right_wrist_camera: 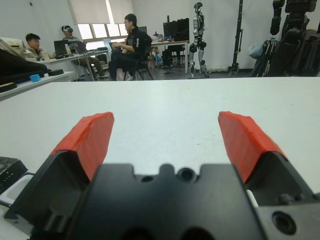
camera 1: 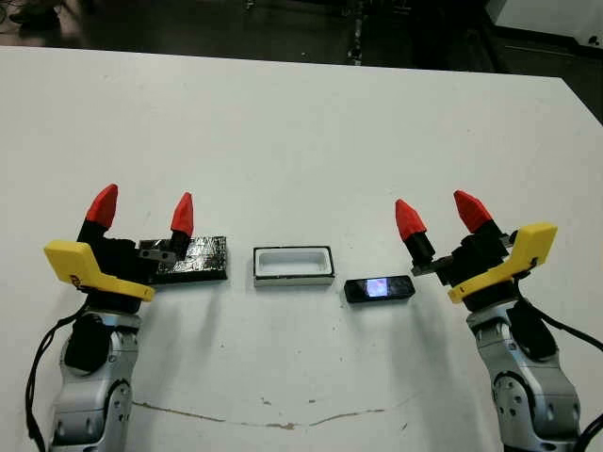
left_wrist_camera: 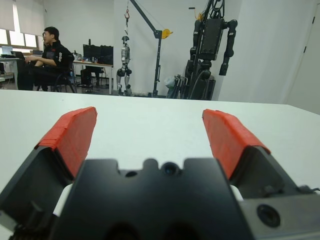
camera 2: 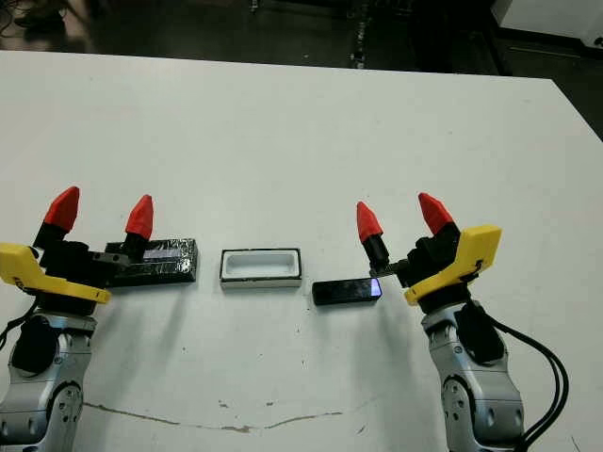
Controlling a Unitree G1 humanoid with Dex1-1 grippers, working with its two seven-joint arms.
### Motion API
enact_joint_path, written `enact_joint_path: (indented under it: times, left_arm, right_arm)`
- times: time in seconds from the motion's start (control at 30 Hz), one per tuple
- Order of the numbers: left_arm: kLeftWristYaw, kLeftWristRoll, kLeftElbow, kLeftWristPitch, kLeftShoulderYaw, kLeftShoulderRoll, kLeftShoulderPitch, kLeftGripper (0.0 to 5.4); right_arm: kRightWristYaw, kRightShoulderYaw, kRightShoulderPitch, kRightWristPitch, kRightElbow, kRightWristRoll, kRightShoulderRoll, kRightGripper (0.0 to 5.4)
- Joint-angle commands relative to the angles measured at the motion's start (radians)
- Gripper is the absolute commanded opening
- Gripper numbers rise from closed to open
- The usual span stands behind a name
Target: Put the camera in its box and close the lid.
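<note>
The box (camera 1: 293,265), a small tray with a white rim, sits open and empty near the table's front middle. Just right of it lies the camera (camera 1: 379,288), a glossy black bar with a bluish patch. Left of the box lies the lid (camera 1: 200,258), a crinkly black slab. My left gripper (camera 1: 141,209) is open above the lid's left end, partly hiding it. My right gripper (camera 1: 441,215) is open just right of the camera, holding nothing. Both wrist views show open red fingertips (left_wrist_camera: 74,132) (right_wrist_camera: 91,138) over the table, with the room beyond.
The white table (camera 1: 301,132) stretches far ahead of the three objects. A thin brown scratch (camera 1: 273,419) runs along the front of the table. People sit at desks (right_wrist_camera: 125,47) and robot stands (left_wrist_camera: 207,45) rise beyond the far edge.
</note>
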Motion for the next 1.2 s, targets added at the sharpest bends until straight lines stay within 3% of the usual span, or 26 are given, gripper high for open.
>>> enact_joint_path:
  times: [0.03, 0.43, 0.6, 0.7, 0.83, 1.0, 1.2]
  left_arm:
    - [0.015, 0.012, -0.014, 0.024, -0.003, 0.0, 0.008, 5.38]
    - [0.023, 0.039, -0.016, 0.017, -0.005, 0.001, 0.012, 5.38]
    - [0.026, 0.031, -0.023, 0.028, -0.003, -0.002, 0.015, 5.38]
    - [0.012, 0.019, -0.01, 0.015, -0.002, -0.001, 0.012, 5.38]
    - [0.017, 0.028, -0.011, 0.016, -0.004, -0.002, 0.014, 5.38]
    - [0.016, 0.022, -0.012, 0.017, -0.005, -0.006, 0.015, 5.38]
    - [0.021, 0.025, -0.019, 0.022, -0.003, -0.007, 0.017, 5.38]
  right_arm:
    - [0.0, -0.004, 0.002, 0.009, 0.004, 0.002, -0.011, 5.4]
    - [0.034, -0.003, -0.011, 0.009, 0.015, -0.004, -0.044, 5.4]
    - [0.253, -0.046, -0.097, -0.043, 0.067, 0.045, -0.192, 5.4]
    - [0.431, -0.079, -0.199, -0.001, 0.116, 0.098, -0.346, 5.4]
    - [0.598, -0.07, -0.326, 0.042, 0.192, 0.115, -0.495, 5.4]
    - [0.746, 0.009, -0.46, 0.072, 0.277, 0.085, -0.579, 5.4]
    - [0.894, 0.132, -0.588, 0.119, 0.363, 0.033, -0.611, 5.4]
